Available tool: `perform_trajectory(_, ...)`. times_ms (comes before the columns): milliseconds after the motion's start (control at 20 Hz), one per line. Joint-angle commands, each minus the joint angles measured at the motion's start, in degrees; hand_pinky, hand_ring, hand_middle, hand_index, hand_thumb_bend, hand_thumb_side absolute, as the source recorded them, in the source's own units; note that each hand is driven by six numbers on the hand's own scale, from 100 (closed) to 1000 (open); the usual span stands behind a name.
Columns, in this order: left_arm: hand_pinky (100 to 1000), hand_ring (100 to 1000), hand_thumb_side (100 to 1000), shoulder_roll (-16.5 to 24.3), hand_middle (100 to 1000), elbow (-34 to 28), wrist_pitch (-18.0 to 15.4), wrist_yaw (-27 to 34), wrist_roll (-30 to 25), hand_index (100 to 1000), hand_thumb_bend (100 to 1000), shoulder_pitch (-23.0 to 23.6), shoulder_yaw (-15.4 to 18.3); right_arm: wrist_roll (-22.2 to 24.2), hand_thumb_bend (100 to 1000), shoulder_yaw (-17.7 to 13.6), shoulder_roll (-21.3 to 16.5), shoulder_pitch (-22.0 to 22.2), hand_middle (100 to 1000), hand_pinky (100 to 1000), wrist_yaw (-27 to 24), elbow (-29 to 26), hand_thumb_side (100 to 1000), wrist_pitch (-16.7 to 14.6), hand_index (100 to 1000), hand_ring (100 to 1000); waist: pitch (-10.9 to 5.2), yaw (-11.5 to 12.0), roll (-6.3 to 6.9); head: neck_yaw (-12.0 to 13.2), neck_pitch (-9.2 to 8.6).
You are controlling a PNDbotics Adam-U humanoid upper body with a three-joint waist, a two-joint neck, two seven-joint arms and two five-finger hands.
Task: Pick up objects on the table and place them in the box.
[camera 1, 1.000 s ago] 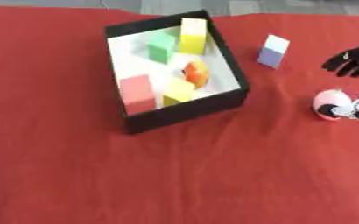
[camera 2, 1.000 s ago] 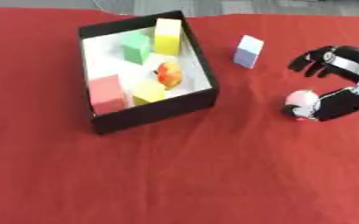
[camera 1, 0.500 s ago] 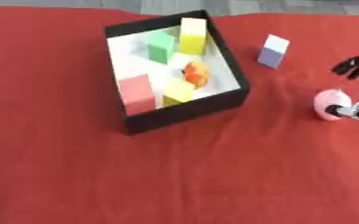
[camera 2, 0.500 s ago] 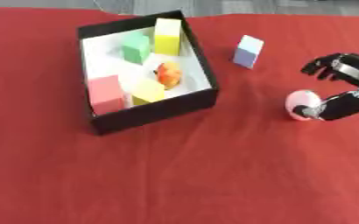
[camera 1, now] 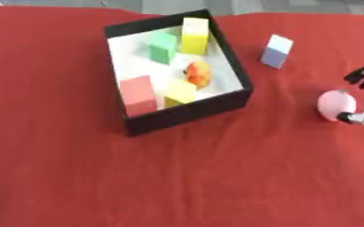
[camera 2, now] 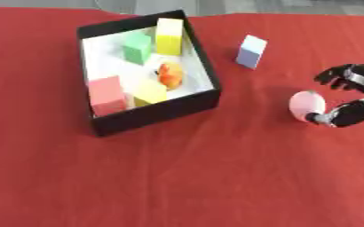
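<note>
1. One black box (camera 2: 158, 108) with a white floor sits on the red tablecloth (camera 2: 177, 177), left of centre and turned askew.
2. Inside it are five things: one tall yellow block (camera 2: 169, 30) at the far corner, one green block (camera 2: 137, 48) beside it, one orange rounded object (camera 2: 169, 74) near the right wall, one smaller yellow block (camera 2: 149, 93) at the near wall, and one pink block (camera 2: 107, 95) in the near left corner.
3. Two things lie outside the box: one pale blue block (camera 2: 251, 51) standing to its right, well apart, and one pink egg-shaped object (camera 2: 306, 105) nearer the right edge.
4. The right hand (camera 2: 354, 95) is at the right edge, its thumb touching the pink egg's near side while the curled fingers stand apart above it, not closed round it.
5. The left hand shows in neither view.
</note>
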Motion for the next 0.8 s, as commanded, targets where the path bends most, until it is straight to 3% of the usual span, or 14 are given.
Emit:
perform_trajectory(50,654,687,699,0.4,649,-1.0,-0.3,0.1,0.1,759,419,-0.4,0.4,0.4,502,-0.5,-0.6,-1.4,766,807,0.7,1.3,275,-0.3,857,782,-0.8,0.1,0.13,-0.3,-0.96)
perform_trajectory(450,653,687,700,0.1,656,-1.0,-0.3,-0.3,0.1,753,414,-0.4,0.4,0.2,474,0.4,2.6,-3.7,745,801,3.7,7.2,237,-1.5,837,775,-0.57,0.4,0.27,-0.7,-0.97)
perform_trajectory(800,653,686,703,0.0,661,-1.0,-0.3,-0.4,0.0,753,410,-0.3,0.4,-0.6,392,0.2,2.7,-3.4,608,790,1.7,5.9,100,-1.6,722,727,-0.54,0.3,0.23,-0.6,-0.45)
